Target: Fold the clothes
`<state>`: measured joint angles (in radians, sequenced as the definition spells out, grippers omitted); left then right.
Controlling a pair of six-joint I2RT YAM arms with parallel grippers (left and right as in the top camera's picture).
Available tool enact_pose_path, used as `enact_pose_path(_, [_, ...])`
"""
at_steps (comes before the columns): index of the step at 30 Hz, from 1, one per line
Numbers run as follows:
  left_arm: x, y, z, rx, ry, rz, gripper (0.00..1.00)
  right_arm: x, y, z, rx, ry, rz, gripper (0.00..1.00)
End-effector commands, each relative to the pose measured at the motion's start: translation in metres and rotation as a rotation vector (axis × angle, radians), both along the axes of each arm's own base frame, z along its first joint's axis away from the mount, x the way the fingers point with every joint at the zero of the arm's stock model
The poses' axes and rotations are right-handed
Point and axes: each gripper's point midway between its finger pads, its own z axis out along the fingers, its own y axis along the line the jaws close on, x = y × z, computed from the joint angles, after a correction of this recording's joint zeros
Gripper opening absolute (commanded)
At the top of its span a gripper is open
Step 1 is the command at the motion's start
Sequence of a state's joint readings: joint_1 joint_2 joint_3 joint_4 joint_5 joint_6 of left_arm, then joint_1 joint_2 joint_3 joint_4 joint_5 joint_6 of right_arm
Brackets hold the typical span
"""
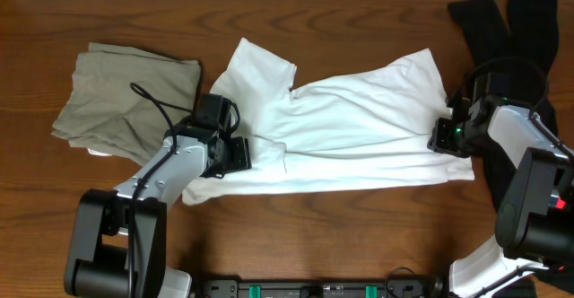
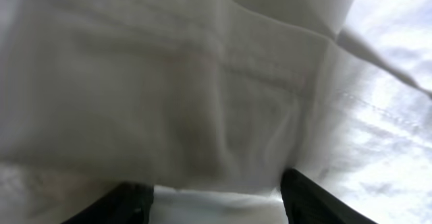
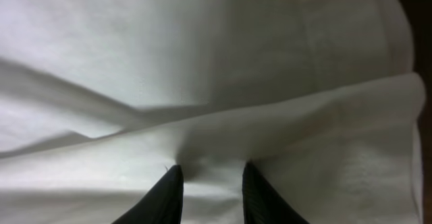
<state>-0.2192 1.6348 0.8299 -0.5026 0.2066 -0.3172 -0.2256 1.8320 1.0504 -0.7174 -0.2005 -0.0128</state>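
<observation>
- L gripper (image 1: 235,153): fingers (image 2: 131,204) spread wide. White cloth hangs in front of them and lies between them, but nothing looks pinched.
- It sits low at the shirt's left end, just past the crumpled lower-left corner, touching or nearly touching the fabric.
- R gripper (image 1: 441,136): jaws close together. In the wrist view, creases in the cloth run in toward the tips (image 3: 169,193), so I judge it's nipping a fold at the shirt's right edge.
- White T-shirt (image 1: 359,127): lies crosswise mid-table between the two arms, roughly flat w/ long wrinkles. One flap sticks up at the top left and a long side is nearest the robot. No lettering or logo is visible from above.
- Olive garment (image 1: 126,100): lies rumpled on the table (image 1: 359,235) to the left, beside the shirt, w/ the L arm's cable across its corner.
- Black garment (image 1: 511,20): far right corner, partly under the R arm.
- Step, as I read it: the arms are working the white shirt end to end, prob. tensioning or setting up a fold. The fold isn't finished, and the other two pieces are untouched.
- Next: L needs to close on a real edge, not loose bulk. Then both ends should lift evenly and carry over together. An uneven pull could skew or bunch the thin cotton.
</observation>
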Motion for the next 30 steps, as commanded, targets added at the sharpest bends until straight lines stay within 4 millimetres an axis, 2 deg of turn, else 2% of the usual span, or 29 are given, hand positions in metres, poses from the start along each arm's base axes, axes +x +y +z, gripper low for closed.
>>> enact_pose_path(1, [-0.032, 0.008, -0.013, 0.032, 0.129, 0.005, 0.64, -0.04, -0.022, -0.025, -0.113, 0.178, -0.031, 0.26])
enact_pose_path(3, [-0.041, 0.01, -0.013, 0.04, 0.165, 0.004, 0.64, -0.055, -0.034, -0.024, -0.153, 0.244, -0.112, 0.22])
enact_pose_path(7, [-0.048, 0.011, -0.013, 0.047, 0.192, 0.004, 0.63, -0.071, -0.04, -0.022, -0.144, 0.308, -0.185, 0.17])
enact_pose_path(10, [-0.045, 0.01, -0.009, 0.042, 0.171, 0.004, 0.64, -0.074, -0.041, -0.021, -0.132, 0.315, -0.204, 0.17])
enact_pose_path(13, [-0.034, 0.008, 0.007, 0.029, 0.1, -0.018, 0.64, -0.065, -0.039, -0.015, -0.106, 0.271, -0.205, 0.17])
enact_pose_path(15, [-0.019, 0.005, 0.029, 0.014, 0.006, -0.044, 0.64, -0.052, -0.033, -0.003, -0.063, 0.198, -0.183, 0.2])
enact_pose_path(17, [-0.002, 0.001, 0.057, -0.005, -0.109, -0.064, 0.71, -0.035, -0.029, 0.014, -0.03, 0.109, -0.162, 0.22])
enact_pose_path(19, [0.017, -0.003, 0.093, -0.017, -0.251, -0.111, 0.92, -0.015, -0.025, 0.039, -0.001, -0.001, -0.134, 0.25])
enact_pose_path(20, [0.026, -0.005, 0.109, -0.023, -0.314, -0.121, 0.98, -0.007, -0.024, 0.051, 0.008, -0.05, -0.122, 0.26])
enact_pose_path(22, [0.048, -0.01, 0.146, -0.046, -0.457, -0.119, 0.98, 0.01, -0.019, 0.081, 0.03, -0.176, -0.08, 0.3])
enact_pose_path(24, [0.067, -0.014, 0.17, -0.054, -0.551, -0.13, 0.98, 0.022, -0.016, 0.105, 0.038, -0.274, -0.065, 0.37])
enact_pose_path(26, [0.088, -0.019, 0.186, -0.052, -0.627, -0.154, 0.98, 0.029, -0.013, 0.127, 0.035, -0.361, -0.05, 0.46])
enact_pose_path(27, [0.098, -0.021, 0.191, -0.049, -0.65, -0.166, 0.98, 0.03, -0.012, 0.134, 0.032, -0.382, -0.045, 0.47])
enact_pose_path(30, [0.131, -0.025, 0.19, -0.03, -0.659, -0.194, 0.98, 0.028, -0.009, 0.147, 0.024, -0.415, -0.037, 0.49])
